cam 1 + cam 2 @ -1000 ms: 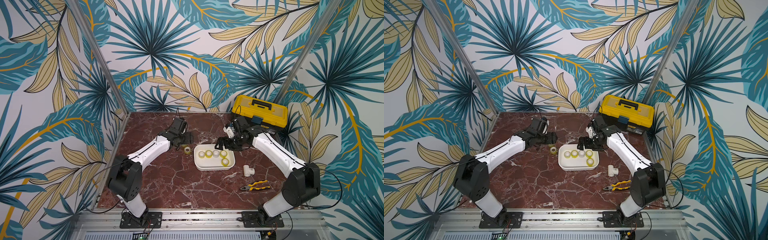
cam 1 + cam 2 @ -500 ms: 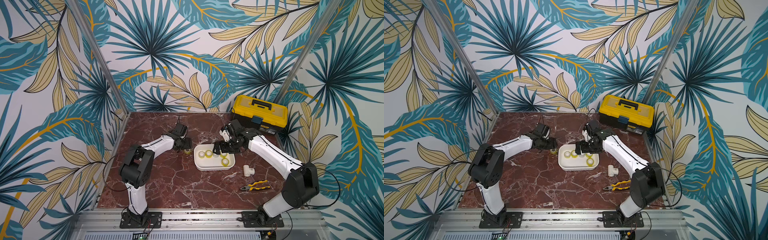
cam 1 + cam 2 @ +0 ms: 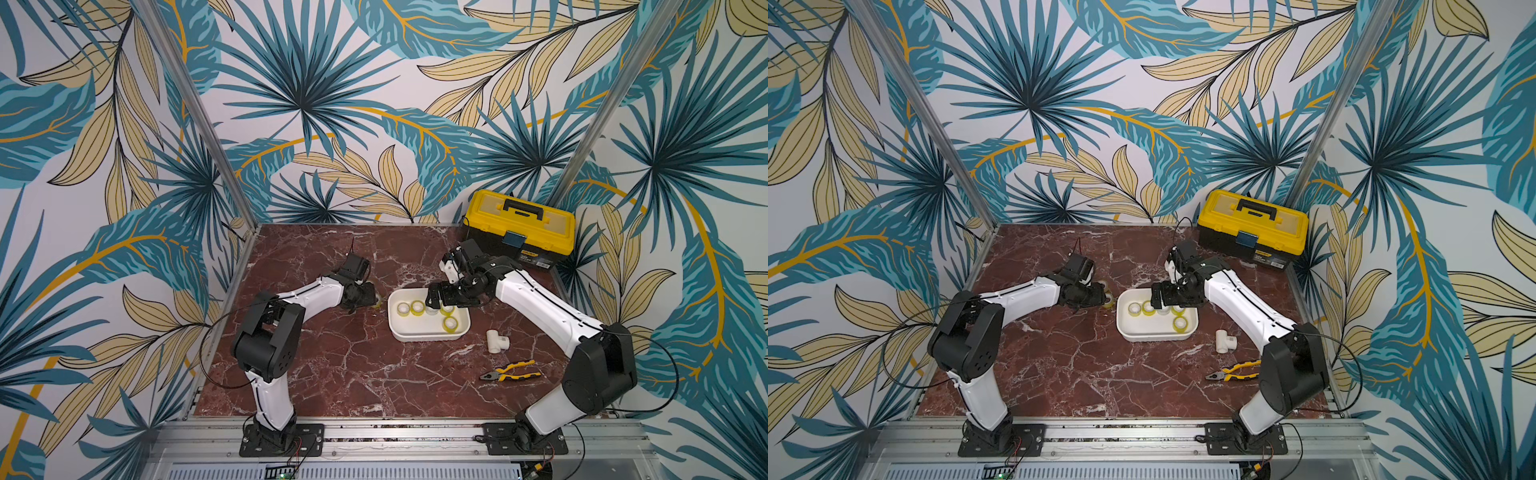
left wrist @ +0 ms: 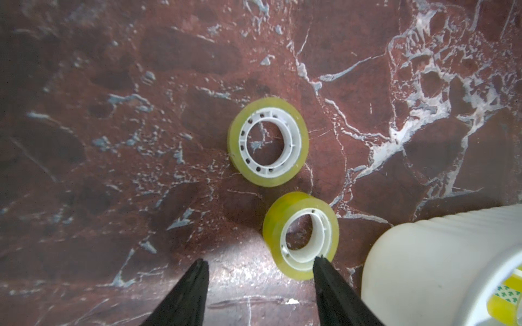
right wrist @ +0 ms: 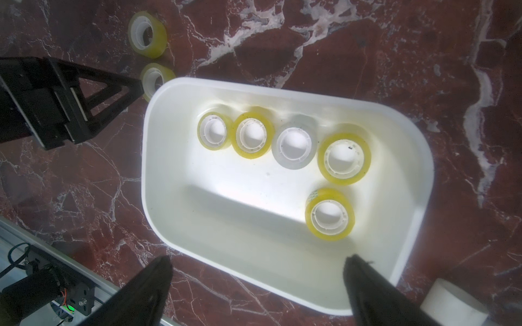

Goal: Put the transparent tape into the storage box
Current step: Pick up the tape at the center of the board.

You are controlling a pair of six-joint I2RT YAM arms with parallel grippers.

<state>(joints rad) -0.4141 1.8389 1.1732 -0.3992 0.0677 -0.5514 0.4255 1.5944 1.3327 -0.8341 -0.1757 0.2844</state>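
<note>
Two yellowish rolls of transparent tape lie flat on the marble just left of the storage box (image 3: 428, 336) (image 3: 1156, 332): a nearer roll (image 4: 300, 235) (image 5: 156, 76) and a farther roll (image 4: 268, 141) (image 5: 147, 34). My left gripper (image 4: 260, 261) (image 3: 372, 297) (image 3: 1106, 293) hangs low beside them, open, with one fingertip (image 4: 319, 258) over the nearer roll's rim. Several more rolls lie inside the box, among them a whitish one (image 5: 293, 145). My right gripper (image 5: 258, 261) (image 3: 434, 297) (image 3: 1158, 297) stands wide open above the box's back edge, holding nothing.
A yellow-and-black toolbox (image 3: 519, 226) (image 3: 1252, 226) stands at the back right. A white T-shaped pipe fitting (image 3: 497, 341) (image 3: 1225, 341) and yellow-handled pliers (image 3: 511, 370) (image 3: 1235, 370) lie right of the box. The box's corner (image 4: 423, 254) is close to my left fingers.
My left gripper has come down to the two rolls beside the box, its arm folding in. My right gripper has barely moved over the box and stayed open.
</note>
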